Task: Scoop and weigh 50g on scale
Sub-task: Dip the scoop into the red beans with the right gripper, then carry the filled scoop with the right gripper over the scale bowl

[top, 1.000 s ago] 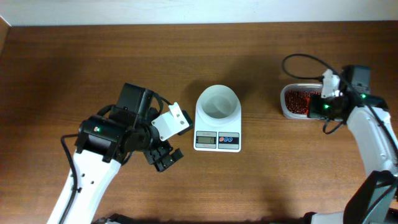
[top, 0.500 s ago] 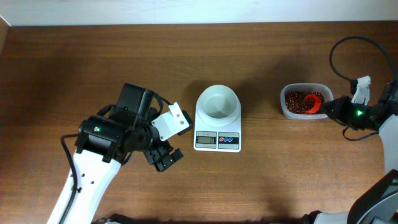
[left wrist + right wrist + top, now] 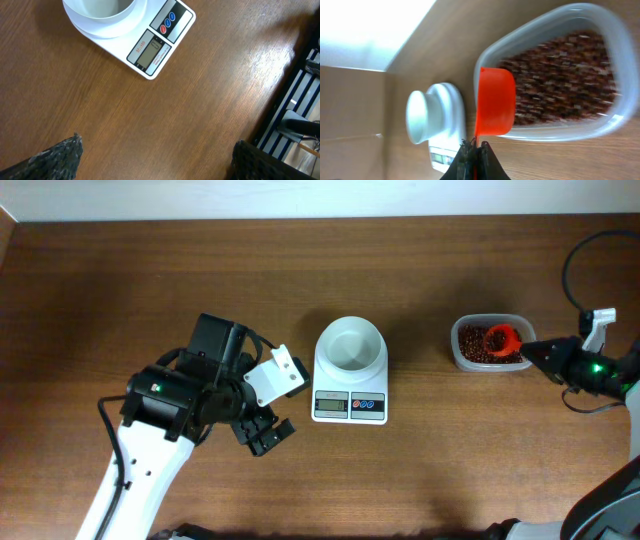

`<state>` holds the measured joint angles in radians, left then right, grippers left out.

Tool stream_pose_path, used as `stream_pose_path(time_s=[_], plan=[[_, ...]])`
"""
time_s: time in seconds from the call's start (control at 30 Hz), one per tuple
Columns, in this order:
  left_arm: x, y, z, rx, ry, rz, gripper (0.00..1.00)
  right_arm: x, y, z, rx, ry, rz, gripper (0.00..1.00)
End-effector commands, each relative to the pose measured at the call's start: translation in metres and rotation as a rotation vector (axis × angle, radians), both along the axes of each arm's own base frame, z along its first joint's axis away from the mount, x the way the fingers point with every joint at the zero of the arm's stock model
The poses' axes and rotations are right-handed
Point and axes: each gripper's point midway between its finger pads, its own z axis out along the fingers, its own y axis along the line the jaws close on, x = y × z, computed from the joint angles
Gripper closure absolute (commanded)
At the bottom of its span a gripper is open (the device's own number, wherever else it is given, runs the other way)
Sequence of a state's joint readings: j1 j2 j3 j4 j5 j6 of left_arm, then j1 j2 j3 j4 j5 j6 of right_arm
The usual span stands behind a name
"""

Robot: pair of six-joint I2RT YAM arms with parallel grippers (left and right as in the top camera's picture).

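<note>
The scale sits mid-frame in the overhead view on the wooden surface. Its long axis runs top-to-bottom of the frame, w/ the white bowl at the upper end and the display & buttons at the lower end (tiny red print beside the display, too small to read). Left tool hangs lower left of it, fingers wide apart, holding nothing; right tool, near the right edge, is pinched together on the handle of an orange scoop over the clear tub of red beans.
</note>
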<state>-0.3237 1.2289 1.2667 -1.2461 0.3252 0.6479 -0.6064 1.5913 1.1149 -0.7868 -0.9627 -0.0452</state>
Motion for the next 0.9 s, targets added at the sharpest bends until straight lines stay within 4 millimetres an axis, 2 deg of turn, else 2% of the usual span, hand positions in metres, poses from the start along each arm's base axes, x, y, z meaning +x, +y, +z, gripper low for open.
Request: stream_pose_path(time_s=[0.0,0.13,0.37,0.57,0.63,0.77,0.87], plan=[[0.000,0.002,-0.003,0.007,0.003,-0.008,0.01,0.004,0.017,0.030,0.164,-0.111,0.060,0.96],[0.000,0.002,-0.003,0.007,0.003,-0.008,0.01,0.004,0.030,0.043,0.235,-0.151,0.102,0.96],[0.000,0.002,-0.003,0.007,0.003,-0.008,0.01,0.004,0.103,0.043,0.266,-0.106,0.296,0.96],[0.000,0.002,-0.003,0.007,0.003,-0.008,0.01,0.000,0.151,0.043,0.266,-0.088,0.426,0.96],[0.000,0.002,-0.003,0.007,0.003,-0.008,0.01,0.004,0.160,0.035,0.235,-0.036,0.415,0.96],[0.000,0.002,-0.003,0.007,0.003,-0.008,0.01,0.009,0.181,0.035,0.212,-0.050,0.455,0.96],[0.000,0.002,-0.003,0.007,0.003,-0.008,0.01,0.015,0.193,0.028,0.147,-0.048,0.459,0.96]])
